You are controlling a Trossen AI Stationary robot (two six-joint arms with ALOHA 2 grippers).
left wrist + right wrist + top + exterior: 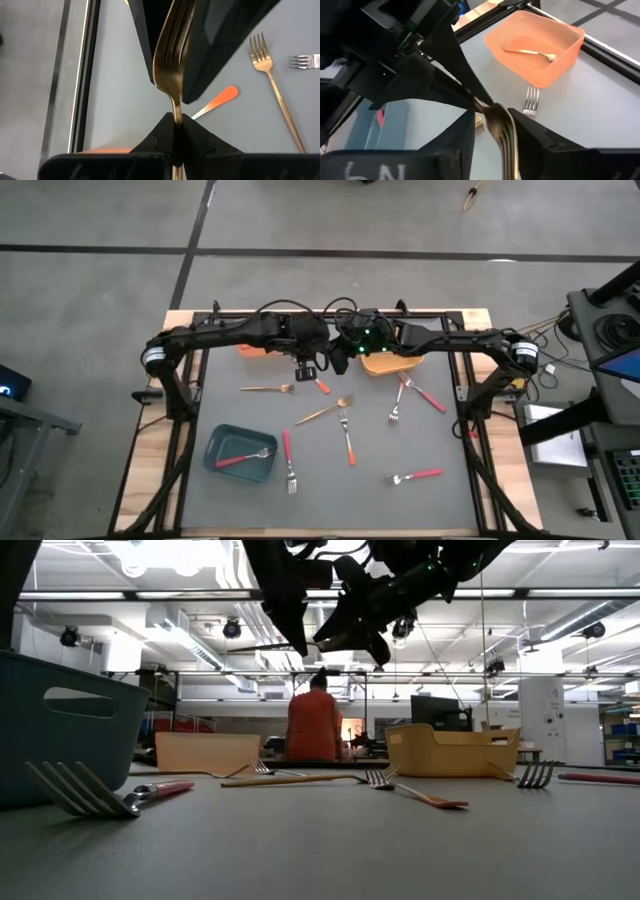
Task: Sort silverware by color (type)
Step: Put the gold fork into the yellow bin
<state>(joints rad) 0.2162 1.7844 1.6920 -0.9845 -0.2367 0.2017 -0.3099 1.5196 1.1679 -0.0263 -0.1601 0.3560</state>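
A gold fork (172, 60) hangs in the air over the far middle of the table. My left gripper (306, 368) is shut on it. My right gripper (338, 358) faces it, open, one finger on each side of the fork's tines (504, 134). More silverware lies on the grey mat: gold forks (268, 389) (325, 412), orange-handled forks (347, 438) (322, 384) and red-handled forks (288, 460) (415, 476) (425, 395). One red-handled fork (243, 457) lies in the teal bin (215, 448). Another fork (530, 52) lies in the orange bin (570, 37). My left gripper pinches the gold fork's handle just behind the neck (176, 116) between its two fingers, which slant down from the table's left. The fork is lifted clear of the table, its tines pointing away from the fingers toward my right gripper. My right gripper has its fingers (535, 135) close beside the tines; whether they touch I cannot tell.
The orange bin (252, 349) lies mostly under my left arm at the far left. A yellow-orange bin (390, 364) stands at the far right. The near half of the mat holds scattered forks. In the low view a person (315, 725) shows beyond the table.
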